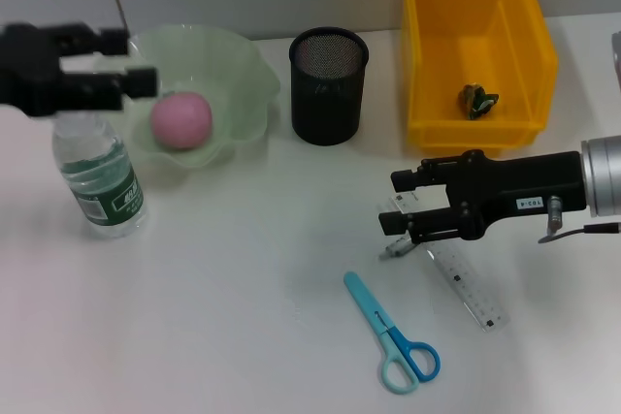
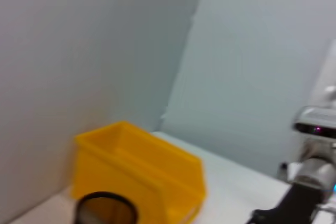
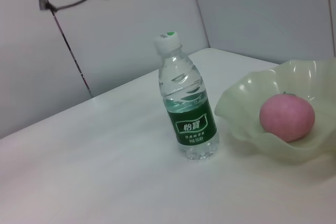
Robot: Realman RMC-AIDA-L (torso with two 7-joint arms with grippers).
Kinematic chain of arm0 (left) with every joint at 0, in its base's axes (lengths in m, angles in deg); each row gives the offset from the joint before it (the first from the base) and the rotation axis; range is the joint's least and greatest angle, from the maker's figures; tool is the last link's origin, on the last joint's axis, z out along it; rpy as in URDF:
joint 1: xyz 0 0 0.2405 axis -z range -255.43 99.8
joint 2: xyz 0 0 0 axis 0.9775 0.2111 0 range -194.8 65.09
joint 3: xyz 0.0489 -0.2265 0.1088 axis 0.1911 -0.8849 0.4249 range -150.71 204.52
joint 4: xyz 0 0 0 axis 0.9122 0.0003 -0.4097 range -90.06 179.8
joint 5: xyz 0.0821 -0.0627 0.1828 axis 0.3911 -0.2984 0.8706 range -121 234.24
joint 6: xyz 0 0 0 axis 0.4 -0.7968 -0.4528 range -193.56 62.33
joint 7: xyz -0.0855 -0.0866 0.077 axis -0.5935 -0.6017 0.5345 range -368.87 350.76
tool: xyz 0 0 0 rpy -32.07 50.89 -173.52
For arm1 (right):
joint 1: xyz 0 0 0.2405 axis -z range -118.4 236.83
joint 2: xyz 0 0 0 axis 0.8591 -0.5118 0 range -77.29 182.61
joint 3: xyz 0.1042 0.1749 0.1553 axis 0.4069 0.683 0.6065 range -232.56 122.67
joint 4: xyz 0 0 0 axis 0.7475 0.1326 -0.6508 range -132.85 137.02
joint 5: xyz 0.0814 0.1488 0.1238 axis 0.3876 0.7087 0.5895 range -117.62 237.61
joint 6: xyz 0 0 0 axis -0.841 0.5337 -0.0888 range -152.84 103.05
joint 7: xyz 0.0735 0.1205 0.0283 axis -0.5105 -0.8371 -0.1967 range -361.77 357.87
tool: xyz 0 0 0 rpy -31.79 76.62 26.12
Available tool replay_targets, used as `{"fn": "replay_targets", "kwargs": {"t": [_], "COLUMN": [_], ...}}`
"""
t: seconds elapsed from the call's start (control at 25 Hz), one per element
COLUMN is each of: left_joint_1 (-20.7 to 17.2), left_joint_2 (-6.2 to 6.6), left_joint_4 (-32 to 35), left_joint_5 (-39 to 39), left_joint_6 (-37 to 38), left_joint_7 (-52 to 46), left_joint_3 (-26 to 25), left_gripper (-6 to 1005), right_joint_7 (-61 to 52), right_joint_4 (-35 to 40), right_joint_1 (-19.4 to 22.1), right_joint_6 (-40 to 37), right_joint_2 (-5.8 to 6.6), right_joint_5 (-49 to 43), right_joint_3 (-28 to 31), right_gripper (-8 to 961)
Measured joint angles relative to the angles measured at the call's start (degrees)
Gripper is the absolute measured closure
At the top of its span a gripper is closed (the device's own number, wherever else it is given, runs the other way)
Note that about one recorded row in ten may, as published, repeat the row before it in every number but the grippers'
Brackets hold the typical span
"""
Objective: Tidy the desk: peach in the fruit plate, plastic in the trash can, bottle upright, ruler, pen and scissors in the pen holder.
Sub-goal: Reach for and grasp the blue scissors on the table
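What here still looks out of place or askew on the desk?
The scissors, ruler and pen lie loose on the table, outside the mesh pen holder. The right pincer is over the ruler's end. Otherwise tidy: peach in the fruit plate, bottle upright under the left pincer, a scrap in the yellow bin.

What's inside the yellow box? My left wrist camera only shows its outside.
Observer: The head view shows one small dark crumpled scrap inside the yellow bin, near its front wall.
Operator: Where did the peach go?
Observer: The peach sits in the pale green fruit plate. The bottle stands upright beside the plate, with the left gripper open above it.
Operator: What's the other arm doing?
Observer: The right gripper is open over one end of the ruler. The scissors lie on the desk nearby.
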Motion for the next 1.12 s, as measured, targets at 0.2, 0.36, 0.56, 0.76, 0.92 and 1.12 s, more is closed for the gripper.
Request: {"fn": "replay_targets", "kwargs": {"t": [0.2,0.36,0.56,0.76,0.92,1.12], "left_joint_1": [0.0,-1.1,-1.8,-4.1,-5.1,-6.8], "left_joint_2": [-0.57,-4.21,-4.64,-5.85,-6.26,-6.48], "left_joint_4": [-1.4,-10.1,-13.8,-15.4,-16.4,-20.2], "left_joint_5": [-0.1,0.1,0.1,0.6,1.3,2.0], "left_joint_6": [0.4,2.0,2.1,0.6,-1.4,-5.5], "left_joint_7": [0.7,10.7,15.1,21.2,24.7,32.1], "left_joint_3": [0.0,2.1,2.2,2.4,2.9,3.5], "left_gripper": [148,147,150,152,152,152], "right_joint_7": [-0.1,-0.2,-0.9,-2.7,-6.5,-22.0], "right_joint_4": [0.2,0.2,0.0,0.2,1.0,8.1], "right_joint_1": [-0.2,-0.2,-0.2,-0.3,-0.7,-1.4], "right_joint_6": [0.0,0.1,-0.2,-0.3,0.0,-0.1], "right_joint_2": [0.01,0.1,0.49,0.67,0.69,0.28], "right_joint_5": [0.0,0.1,0.5,0.4,0.1,-3.1], "right_joint_3": [0.2,0.2,0.2,-0.2,-0.6,-5.7], "right_gripper": [232,232,233,233,234,233]}}
